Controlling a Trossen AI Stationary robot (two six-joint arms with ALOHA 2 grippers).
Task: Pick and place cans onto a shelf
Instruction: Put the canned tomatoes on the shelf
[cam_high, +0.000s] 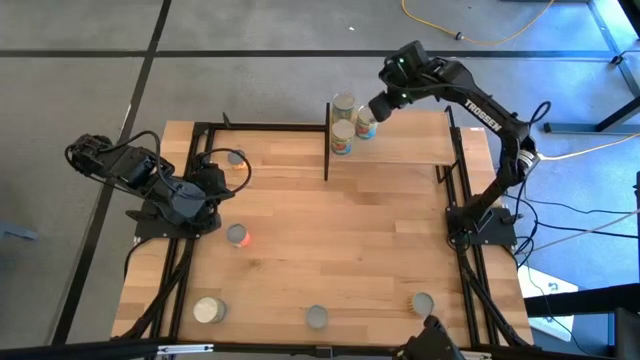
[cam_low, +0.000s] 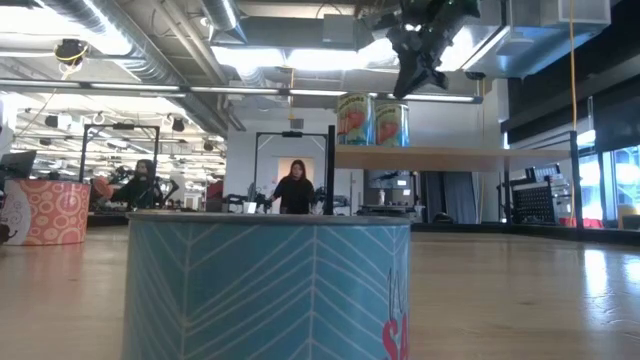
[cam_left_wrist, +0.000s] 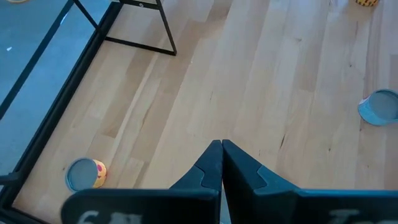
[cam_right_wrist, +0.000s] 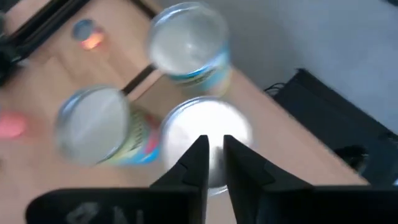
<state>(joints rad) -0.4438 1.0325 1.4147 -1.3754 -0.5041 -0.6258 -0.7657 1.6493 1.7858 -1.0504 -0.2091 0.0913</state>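
Note:
The light-wood shelf (cam_high: 420, 140) stands at the table's far edge on black posts; it also shows in the low view (cam_low: 450, 155). Three cans stand upright on its board (cam_high: 344, 104) (cam_high: 341, 137) (cam_high: 366, 124); two of them show in the low view (cam_low: 357, 118) (cam_low: 391, 122). My right gripper (cam_high: 378, 108) hovers just above the right-hand can's silvery top (cam_right_wrist: 205, 127), fingers nearly together and empty, pointing down. My left gripper (cam_left_wrist: 221, 149) is shut and empty above the table's left side.
Loose cans stand on the table: one by the left arm (cam_high: 237, 158), an orange-red one (cam_high: 236, 235), and three along the near edge (cam_high: 209, 310) (cam_high: 316, 317) (cam_high: 422, 302). A teal can (cam_low: 270, 285) fills the low view's front. A person stands far behind.

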